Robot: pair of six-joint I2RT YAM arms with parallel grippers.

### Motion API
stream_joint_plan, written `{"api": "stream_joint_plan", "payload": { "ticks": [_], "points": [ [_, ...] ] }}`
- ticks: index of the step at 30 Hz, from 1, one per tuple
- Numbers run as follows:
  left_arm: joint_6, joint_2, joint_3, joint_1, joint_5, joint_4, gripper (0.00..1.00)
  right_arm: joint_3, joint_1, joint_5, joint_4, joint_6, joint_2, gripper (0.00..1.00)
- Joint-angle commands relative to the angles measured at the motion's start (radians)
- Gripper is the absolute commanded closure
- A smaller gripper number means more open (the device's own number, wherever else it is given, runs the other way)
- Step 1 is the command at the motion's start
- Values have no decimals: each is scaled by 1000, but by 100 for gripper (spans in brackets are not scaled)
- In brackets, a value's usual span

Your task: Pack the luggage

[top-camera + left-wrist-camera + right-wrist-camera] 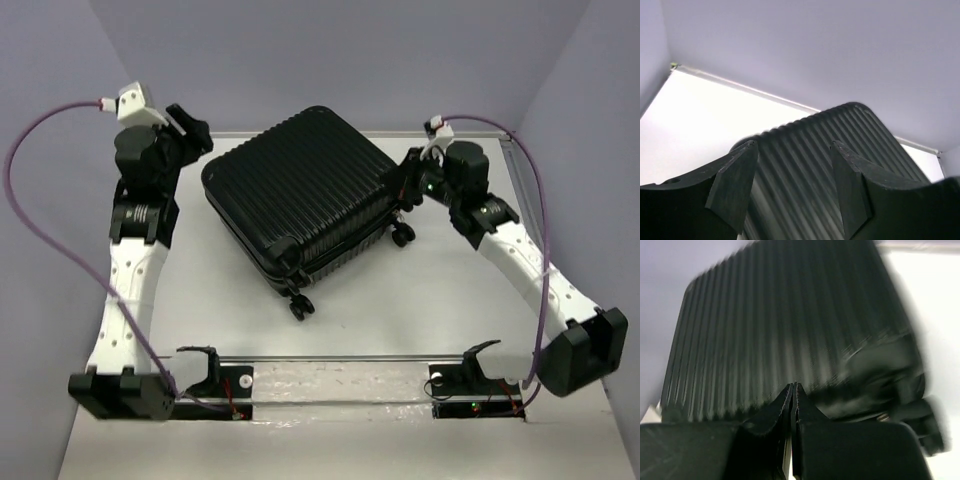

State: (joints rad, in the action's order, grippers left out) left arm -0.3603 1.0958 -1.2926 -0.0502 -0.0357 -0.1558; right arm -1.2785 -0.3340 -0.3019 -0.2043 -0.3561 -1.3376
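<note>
Luggage (300,195): black hard-shell suitcase, ribbed shells, closed, lying flat w/ broad side up. Sits at centre-far part of white table (400,310), turned at an angle to table edges. Two wheels (301,305) stick out at near corner, another pair at right-hand corner by the R arm. Seam between shells runs along the near side.

L gripper (193,128): near suitcase's far-left corner. L wrist view: fingers (735,185) stand well apart, nothing between them, ribbed shell seen beyond the gap. Contact w/ shell: cannot tell.

R gripper (408,185): at suitcase's right side, just beside the wheel corner. R wrist view: jaws pressed together, nothing clamped, tips pointing at ribbed shell; view blurred, contact not confirmed.

Purple cable (30,200) loops from L wrist down to its base; similar one on R arm. Lavender walls (350,50) surround the table.
</note>
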Motion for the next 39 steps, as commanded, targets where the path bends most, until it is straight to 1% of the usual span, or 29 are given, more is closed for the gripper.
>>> {"api": "stream_joint_plan", "payload": {
  "ticks": [1,2,3,4,5,6,7,8,9,10,11,12,14,15,17,18,19,21,22,23,26,28,29,30,32,34,35,36,39],
  "points": [
    [-26,321,-164,29,98,7,28,256,-154,-6,108,-17,132,93],
    [-32,363,-238,39,120,1,28,290,-166,1,105,-18,152,93],
    [-32,451,-275,41,147,-2,27,356,-166,16,103,-23,194,93],
    [-42,499,-362,88,157,-25,27,387,-166,32,102,-26,218,93],
    [-42,542,-407,102,169,-36,27,413,-166,44,98,-27,235,93],
    [-42,638,-453,113,190,-57,26,457,-166,58,94,-32,251,93],
    [-40,685,-508,122,197,-103,26,471,-166,64,88,-35,249,93],
    [-32,723,-587,134,209,-111,26,484,-166,73,80,-41,241,93],
    [-32,760,-620,139,224,-116,26,495,-166,81,80,-41,232,93],
    [-25,835,-663,142,243,-129,26,510,-166,114,82,-49,218,93],
    [-20,869,-747,145,249,-169,25,512,-166,139,83,-59,181,93],
    [-3,936,-786,145,278,-185,24,504,-166,197,80,-64,161,93],
    [30,1045,-913,144,334,-243,22,495,-157,248,94,-70,132,93],
    [44,1082,-959,145,342,-276,21,489,-143,251,106,-69,120,93],
    [61,1141,-1039,145,347,-350,21,444,-113,193,120,-63,78,93],
    [69,1171,-1060,145,358,-356,21,424,-103,173,140,-51,33,93],
    [64,1178,-1050,144,365,-344,21,404,-103,164,150,-41,9,93],
    [57,1179,-975,144,402,-320,21,335,-93,147,170,-18,-35,93],
    [49,1164,-893,139,413,-286,21,299,-82,133,193,-8,-72,93],
    [50,1150,-892,135,412,-262,22,298,-82,123,194,-7,-89,93],
    [49,1081,-673,121,384,-187,22,234,-45,75,233,5,-148,93],
    [37,1026,-605,122,375,-159,23,193,-8,21,263,2,-179,93],
    [23,1004,-541,124,359,-146,23,176,3,6,269,0,-216,93],
    [14,956,-504,125,327,-136,25,144,21,-15,273,2,-234,93],
    [-3,902,-391,127,321,-97,25,113,39,-46,281,2,-286,93],
    [-26,811,-314,128,310,-50,26,52,55,-94,283,2,-320,93],
    [-32,781,-245,130,310,-38,26,30,64,-107,283,5,-356,93],
    [-37,748,-217,130,304,-28,26,6,64,-123,278,14,-373,93],
    [-54,612,-113,130,286,15,26,-73,73,-141,217,14,-390,92]
  ]
}}
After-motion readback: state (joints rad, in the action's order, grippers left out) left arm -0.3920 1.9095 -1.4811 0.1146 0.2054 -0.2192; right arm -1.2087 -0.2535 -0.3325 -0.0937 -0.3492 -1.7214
